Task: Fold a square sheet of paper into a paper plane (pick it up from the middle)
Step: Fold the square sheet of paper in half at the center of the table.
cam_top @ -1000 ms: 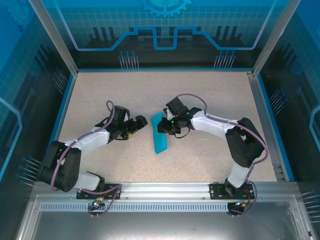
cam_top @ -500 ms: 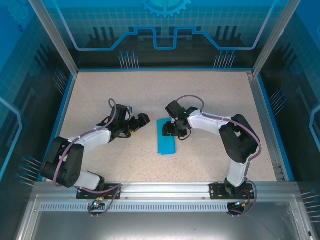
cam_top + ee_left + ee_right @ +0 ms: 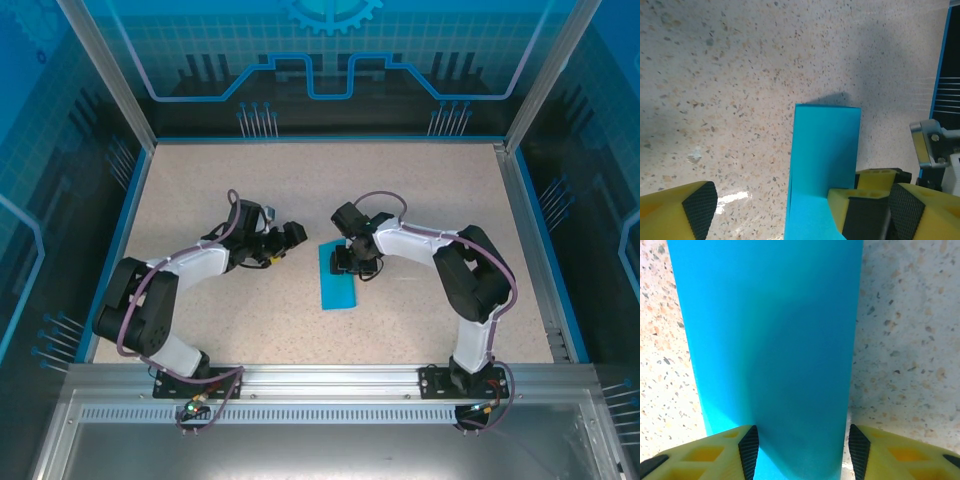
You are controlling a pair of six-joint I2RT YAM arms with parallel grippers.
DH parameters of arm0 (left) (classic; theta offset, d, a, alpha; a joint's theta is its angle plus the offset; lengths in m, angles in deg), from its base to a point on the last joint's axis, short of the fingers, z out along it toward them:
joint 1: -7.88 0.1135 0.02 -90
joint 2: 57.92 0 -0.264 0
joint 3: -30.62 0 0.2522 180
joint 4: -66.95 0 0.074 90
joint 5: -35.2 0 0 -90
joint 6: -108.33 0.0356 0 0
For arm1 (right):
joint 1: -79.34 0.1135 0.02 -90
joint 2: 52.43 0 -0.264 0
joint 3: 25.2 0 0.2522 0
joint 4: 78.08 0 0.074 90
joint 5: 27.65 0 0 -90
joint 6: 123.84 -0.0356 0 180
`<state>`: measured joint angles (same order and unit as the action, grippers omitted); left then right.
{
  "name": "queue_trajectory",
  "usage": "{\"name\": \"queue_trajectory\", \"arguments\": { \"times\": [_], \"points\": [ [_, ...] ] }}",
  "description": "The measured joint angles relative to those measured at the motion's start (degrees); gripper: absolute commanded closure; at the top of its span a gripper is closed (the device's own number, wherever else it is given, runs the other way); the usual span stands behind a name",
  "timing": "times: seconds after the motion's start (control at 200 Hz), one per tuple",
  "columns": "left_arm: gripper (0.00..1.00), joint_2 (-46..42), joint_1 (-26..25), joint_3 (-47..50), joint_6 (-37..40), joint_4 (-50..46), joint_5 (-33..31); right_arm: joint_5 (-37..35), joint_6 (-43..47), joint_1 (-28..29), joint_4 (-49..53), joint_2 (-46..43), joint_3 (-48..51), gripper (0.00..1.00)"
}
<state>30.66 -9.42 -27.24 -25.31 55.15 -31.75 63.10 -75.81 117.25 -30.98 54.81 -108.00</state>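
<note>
Quick take on the square sheet of paper (image 3: 338, 285) — it's lying flat on the worktop (image 3: 430, 190) as a long teal rectangle. It looks doubled over on itself, going by the second edge showing along one long side, and its free end runs out on the near side of the right fingers (image 3: 715, 455). I'd expect it to handle like almost nothing: feather-light, floppy and slick on the speckled surface. A sideways nudge would send it skating, and any hard pinch would leave a stray crease. It has no height either, so there's nothing to grab from above. My guess is the sane hold is at an edge — pin one end, then work a finger under a long side near the middle so neither half droops. The right fingers stand roughly half parted over the far end of the strip. The paper fills the gap between them and tucks under one of them, so they aren't pinching it. Whether they're pressing it down onto the worktop, I can't tell. A touch farther back and off to the side, the left fingers (image 3: 685, 207) are spread wide and hold nothing. The paper sits just ahead of their open gap, close to one finger but apart from both, with bare worktop in front of the other.
</note>
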Motion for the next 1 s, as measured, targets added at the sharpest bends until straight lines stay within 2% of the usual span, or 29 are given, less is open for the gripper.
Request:
{"name": "queue_trajectory", "arguments": {
  "times": [0.335, 0.485, 0.69, 0.815, 1.0],
  "points": [
    [0.16, 0.0, -0.9, 0.0, -0.5, 0.9, 0.9, 0.1, -2.6, -1.2, -0.7, 1.3, -0.2, 0.45],
    [0.2, 0.7, -1.9, 0.0, -0.6, 1.3, 1.3, 0.5, 0.4, -1.2, -0.4, 1.4, -0.2, 0.45],
    [0.34, 3.6, -2.7, 0.0, -1.3, 1.7, 2.2, 0.9, 3.9, -1.2, -0.5, 1.4, 0.1, 0.45],
    [0.36, 4.5, -3.4, 0.0, -1.5, 2.7, 2.8, 1.0, 4.5, -1.2, -0.7, 1.4, 0.2, 0.42],
    [0.43, 5.0, -4.7, -0.1, -1.5, 4.1, 2.9, 1.1, 5.3, -1.2, -0.9, 1.5, 0.3, 0.41]
  ]
}}
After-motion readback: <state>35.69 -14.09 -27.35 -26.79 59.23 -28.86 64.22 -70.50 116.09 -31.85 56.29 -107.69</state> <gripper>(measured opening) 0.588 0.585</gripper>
